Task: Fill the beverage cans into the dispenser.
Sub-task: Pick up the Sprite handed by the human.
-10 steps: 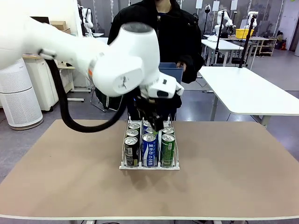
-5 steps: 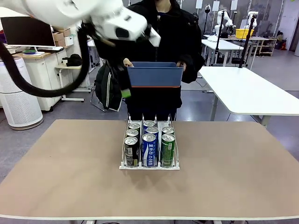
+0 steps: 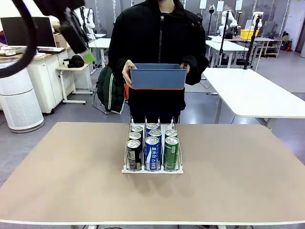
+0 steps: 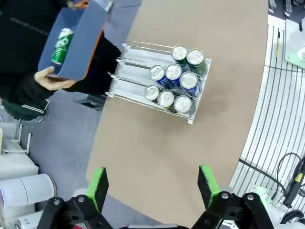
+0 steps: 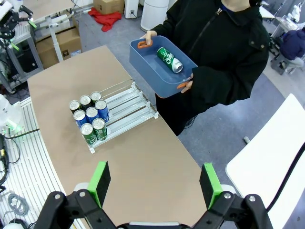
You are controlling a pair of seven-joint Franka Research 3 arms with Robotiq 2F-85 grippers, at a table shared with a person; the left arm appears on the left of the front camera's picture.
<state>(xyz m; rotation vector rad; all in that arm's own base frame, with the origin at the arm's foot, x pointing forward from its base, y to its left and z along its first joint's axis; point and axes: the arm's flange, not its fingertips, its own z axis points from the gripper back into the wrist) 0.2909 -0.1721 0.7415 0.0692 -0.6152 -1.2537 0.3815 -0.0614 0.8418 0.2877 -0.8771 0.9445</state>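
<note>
the dispenser (image 3: 153, 170) is set mid-table (image 3: 238, 181), nearer the far edge, its long axis and three lanes run from the robot's side toward the person (image 3: 159, 43). eight beverage cans (image 3: 152, 152) are stood upright in it, silver tops up, packed at the robot-side end: three black, three blue, two green. one more green can (image 5: 170, 59) is laid on its side, slantwise, in the blue tub (image 3: 157, 78), which is held in both hands (image 3: 127, 71) beyond the far edge. a second ago the left arm was lowered over the dispenser's far end; it has since been lifted away to the upper left, and the cans have been left as they were. the left gripper (image 4: 152, 183) and right gripper (image 5: 155, 180) are held spread wide, high above the table, nothing between the fingers. the lanes' far stretch is left free, and bare tabletop is seen on both sides.
</note>
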